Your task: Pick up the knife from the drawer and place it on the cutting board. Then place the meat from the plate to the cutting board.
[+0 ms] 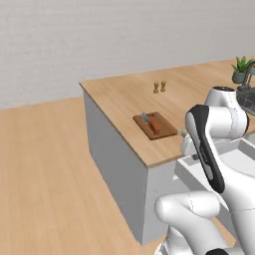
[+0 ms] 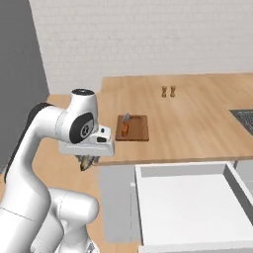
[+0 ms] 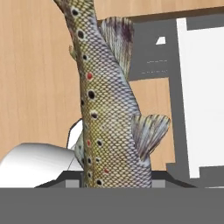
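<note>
One wood-grain counter (image 2: 197, 123) spans the island, its near edge above one open white drawer (image 2: 190, 207). One flat dark brown cutting board (image 2: 133, 127) carries one orange-handled knife (image 2: 125, 127), bare counter all round. At 1 o'clock stand two small shakers (image 2: 168, 91). The gripper (image 2: 87, 162) clamps one scaly, spotted fish (image 3: 105, 109), hanging off the counter's 8 o'clock corner.

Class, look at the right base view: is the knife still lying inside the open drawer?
No. The knife lies on the cutting board on the counter, while the open drawer shows a bare white inside.
</note>
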Robot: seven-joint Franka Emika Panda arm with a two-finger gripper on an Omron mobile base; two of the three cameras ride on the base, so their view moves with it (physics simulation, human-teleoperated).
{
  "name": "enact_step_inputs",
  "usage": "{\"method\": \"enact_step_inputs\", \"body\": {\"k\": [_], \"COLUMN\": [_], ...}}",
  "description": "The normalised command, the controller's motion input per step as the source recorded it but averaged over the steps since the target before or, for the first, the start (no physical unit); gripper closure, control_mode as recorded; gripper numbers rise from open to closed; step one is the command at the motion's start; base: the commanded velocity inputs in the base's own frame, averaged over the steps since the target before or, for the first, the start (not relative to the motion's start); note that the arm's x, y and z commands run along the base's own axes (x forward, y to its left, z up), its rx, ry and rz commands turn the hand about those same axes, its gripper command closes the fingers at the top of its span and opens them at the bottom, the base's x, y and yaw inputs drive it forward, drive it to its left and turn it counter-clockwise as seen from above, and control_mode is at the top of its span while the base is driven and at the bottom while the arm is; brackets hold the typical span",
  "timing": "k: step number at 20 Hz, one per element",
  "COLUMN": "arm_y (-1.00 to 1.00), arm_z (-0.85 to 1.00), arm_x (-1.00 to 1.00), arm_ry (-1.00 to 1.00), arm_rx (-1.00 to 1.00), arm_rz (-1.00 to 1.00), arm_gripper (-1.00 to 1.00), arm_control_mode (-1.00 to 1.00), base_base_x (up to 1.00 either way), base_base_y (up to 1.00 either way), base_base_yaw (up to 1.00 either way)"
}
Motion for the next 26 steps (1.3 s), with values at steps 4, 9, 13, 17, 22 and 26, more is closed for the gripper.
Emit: {"method": "enact_step_inputs", "body": {"k": [4,9,13,17,22,26], "arm_y": [0.0,0.0,0.0,0.0,0.0,0.0], "arm_z": [0.0,0.0,0.0,0.0,0.0,0.0], "arm_x": [0.0,0.0,0.0,0.0,0.0,0.0], "arm_ry": [0.0,0.0,0.0,0.0,0.0,0.0], "arm_rx": [0.0,0.0,0.0,0.0,0.0,0.0], "arm_rz": [0.0,0.0,0.0,0.0,0.0,0.0], "arm_gripper": [1.0,1.0,1.0,1.0,1.0,1.0], "arm_control_mode": [1.0,1.0,1.0,1.0,1.0,1.0], "base_base_x": [0.33,0.35,0.22,0.22,0.25,0.06], "base_base_y": [0.36,0.34,0.22,0.27,0.19,0.06], "base_base_yaw": [-0.44,-0.1,0.0,0.0,0.0,0.0]}}
